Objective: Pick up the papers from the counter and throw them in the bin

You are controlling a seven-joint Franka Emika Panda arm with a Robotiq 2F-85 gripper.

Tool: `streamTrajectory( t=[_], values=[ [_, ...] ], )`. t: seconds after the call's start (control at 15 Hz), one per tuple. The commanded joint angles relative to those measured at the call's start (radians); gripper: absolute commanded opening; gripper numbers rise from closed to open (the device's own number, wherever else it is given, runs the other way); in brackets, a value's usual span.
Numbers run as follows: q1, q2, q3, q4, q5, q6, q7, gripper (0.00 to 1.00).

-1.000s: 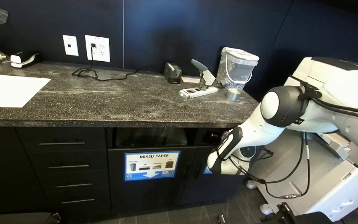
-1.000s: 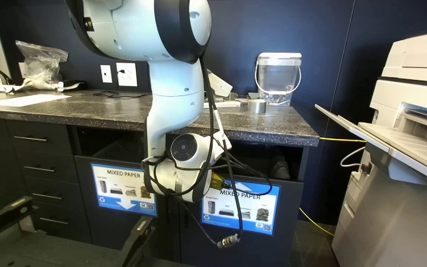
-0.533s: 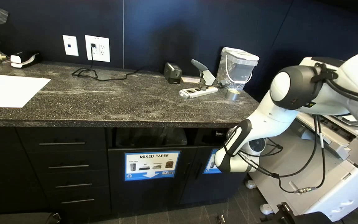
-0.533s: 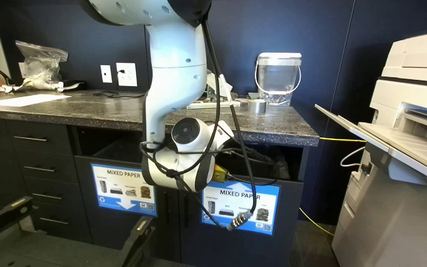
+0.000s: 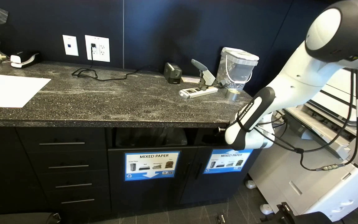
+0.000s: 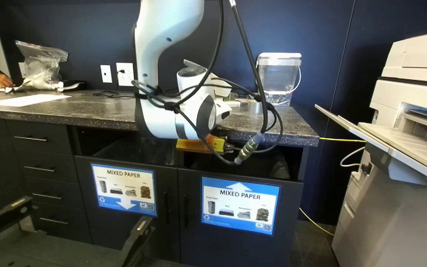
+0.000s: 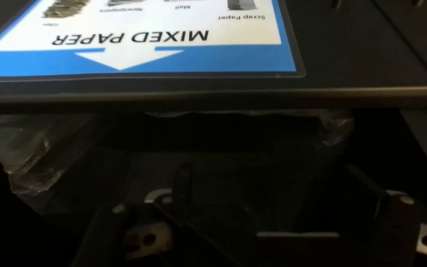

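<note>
Two blue-and-white signs [image 6: 240, 205] said "MIXED PAPER".
The jaws hung spread wide at the bin [image 7: 336, 128] under the bench [image 5: 120, 102].

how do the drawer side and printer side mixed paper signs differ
The drawer-side sign has a down arrow at its bottom, the printer-side sign an up arrow at its top. The drawer-side sign's top border is thin blue, the printer-side sign's broad blue. Both read MIXED PAPER above a row of pictures.
</note>
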Motion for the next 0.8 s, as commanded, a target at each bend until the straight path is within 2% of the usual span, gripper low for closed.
streamTrajectory(
  t=[0.0,0.13,0.27,0.47,0.6,0.73],
  values=[
    [-0.010,-0.250,0.029,-0.156,-0.002,-0.280,-0.064,1.00],
    [-0.009,-0.354,0.046,-0.192,0.012,-0.452,-0.105,1.00],
    [-0.042,-0.449,0.098,-0.212,0.034,-0.630,-0.178,1.00],
    [-0.087,-0.605,0.182,-0.222,0.153,-0.898,-0.359,1.00],
    [-0.072,-0.711,0.175,-0.226,0.237,-1.058,-0.445,1.00],
    [-0.036,-0.826,0.130,-0.247,0.263,-1.190,-0.459,1.00]
  ],
)
